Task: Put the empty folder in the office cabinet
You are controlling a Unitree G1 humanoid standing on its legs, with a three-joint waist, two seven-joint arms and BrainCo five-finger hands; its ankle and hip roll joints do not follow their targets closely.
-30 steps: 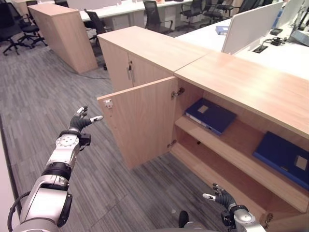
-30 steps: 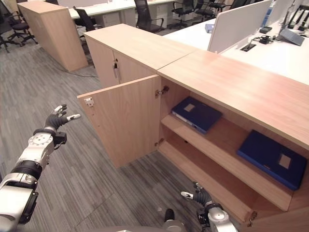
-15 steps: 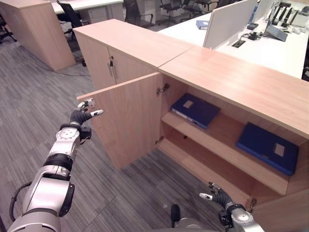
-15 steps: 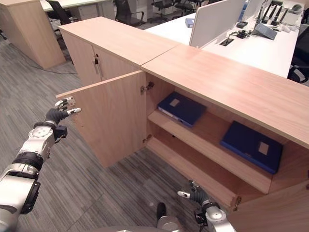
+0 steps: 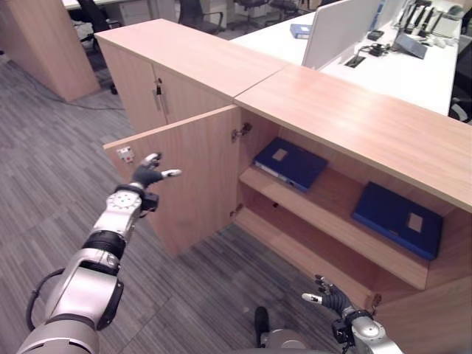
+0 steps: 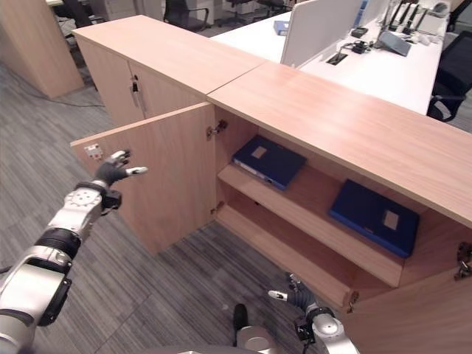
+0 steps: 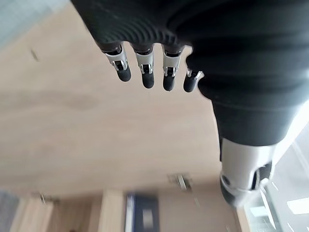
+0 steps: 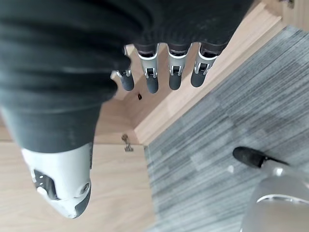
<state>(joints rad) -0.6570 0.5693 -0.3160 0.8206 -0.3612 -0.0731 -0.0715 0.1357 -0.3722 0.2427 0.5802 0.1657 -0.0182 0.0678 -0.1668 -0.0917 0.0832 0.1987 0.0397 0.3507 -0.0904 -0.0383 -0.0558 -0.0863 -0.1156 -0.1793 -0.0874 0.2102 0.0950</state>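
My left robot hand (image 5: 147, 175) is hovering just in front of the open cabinet door (image 5: 193, 177), near its free edge by the latch plate; fingers are reaching out nearly straight, thumb out, nothing in them. Can't tell if the fingertips are touching the wood. My right robot hand (image 5: 330, 298) is hanging low by the floor in front of the office cabinet (image 5: 354, 125), fingers loosely spread, holding nothing.

Two blue folders are lying flat on the upper shelf (image 5: 332, 236) inside. The nearer blue folder (image 5: 290, 162) is sitting at the shelf's hinge-side end, well right of my left robot hand, past the door. Its long axis is running roughly along the shelf's front edge, label patch facing up. The second blue folder (image 5: 398, 218) is lying farther right on the same shelf, above my right robot hand, long axis running roughly along the shelf, label up. The two are well apart.
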